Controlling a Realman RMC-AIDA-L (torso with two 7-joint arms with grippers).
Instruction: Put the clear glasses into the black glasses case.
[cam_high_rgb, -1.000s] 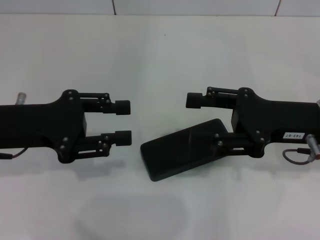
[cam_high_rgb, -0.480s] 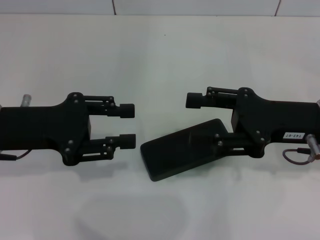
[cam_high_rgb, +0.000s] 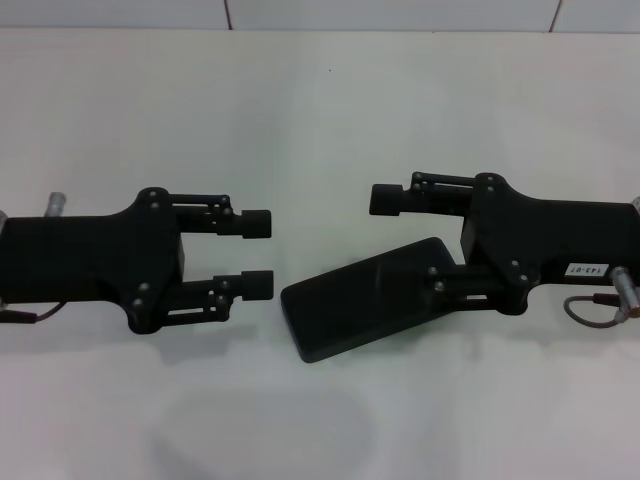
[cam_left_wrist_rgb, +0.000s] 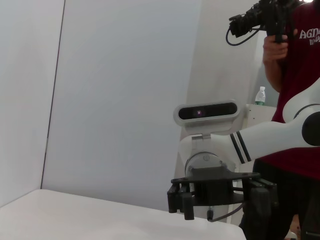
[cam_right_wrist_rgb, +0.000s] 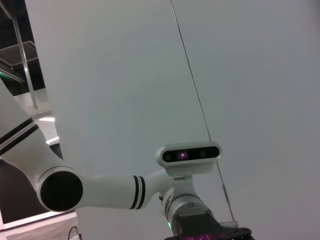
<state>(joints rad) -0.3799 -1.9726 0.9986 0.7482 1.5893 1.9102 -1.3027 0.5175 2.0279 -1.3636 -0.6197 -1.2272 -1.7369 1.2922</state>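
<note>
1. Counter: a plain white surface fills the head view, with both arms reaching in from the sides at about the same height.
2. Left gripper comes in from the left side and points toward the middle. Its jaws stand apart with nothing between them, one fingertip farther from the robot and the other nearer. It is just to the left of the case, with a narrow strip of white between its nearer fingertip and the case's end.
3. Clear glasses are not seen; only a faint oval shadow or reflection shows on the counter near the front edge, in front of the left gripper and the case, apart from both.
4. Black glasses case lies closed and flat on the counter, right of centre, set at a slant: its left end is nearer the robot, its right end farther away and partly under the right gripper.
5. Right gripper comes in from the right side and points toward the middle. Its jaws are spread wide; the far finger is clear of the case, the near one lies over the case's right end. Whether that finger touches the lid cannot be told.
6. Left wrist view shows the right gripper from afar, in front of a white wall.
</note>
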